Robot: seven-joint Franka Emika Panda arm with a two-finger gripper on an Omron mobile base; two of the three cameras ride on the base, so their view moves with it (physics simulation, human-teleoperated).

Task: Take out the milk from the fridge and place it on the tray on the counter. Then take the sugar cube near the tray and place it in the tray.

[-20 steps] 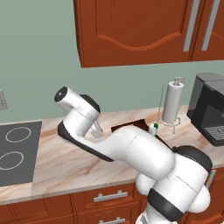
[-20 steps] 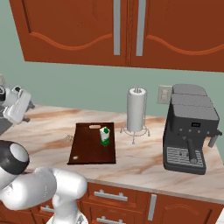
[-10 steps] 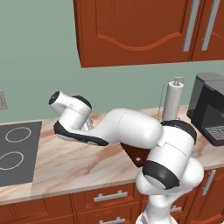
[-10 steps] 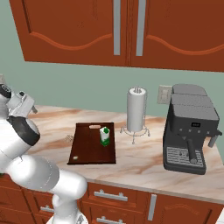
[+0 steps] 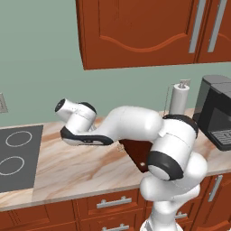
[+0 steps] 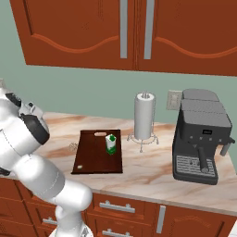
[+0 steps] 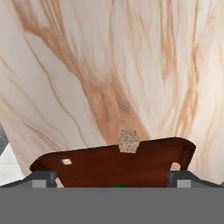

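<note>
The milk (image 6: 111, 144) stands upright on the dark brown tray (image 6: 95, 159), which lies on the marble-look counter (image 6: 139, 171). The sugar cube (image 6: 72, 146) rests on the counter just off the tray's left edge. In the hand view the sugar cube (image 7: 128, 141) sits at the tray's (image 7: 100, 168) far rim, ahead of my gripper (image 7: 113, 180) and between its two finger tips. The gripper is open and holds nothing. In the left base view my hand hovers low over the counter (image 5: 76, 167), left of the cube (image 5: 120, 147) and tray (image 5: 135, 151). The fridge is out of view.
A paper-towel roll (image 6: 144, 115) stands behind the tray and a dark coffee machine (image 6: 201, 134) to its right. The grey stovetop (image 5: 16, 155) lies at the counter's left end. Wooden wall cabinets (image 6: 125, 32) hang overhead.
The arm's elbow has risen while the hand stayed low over the counter left of the tray. Milk, tray and cube have not moved.
</note>
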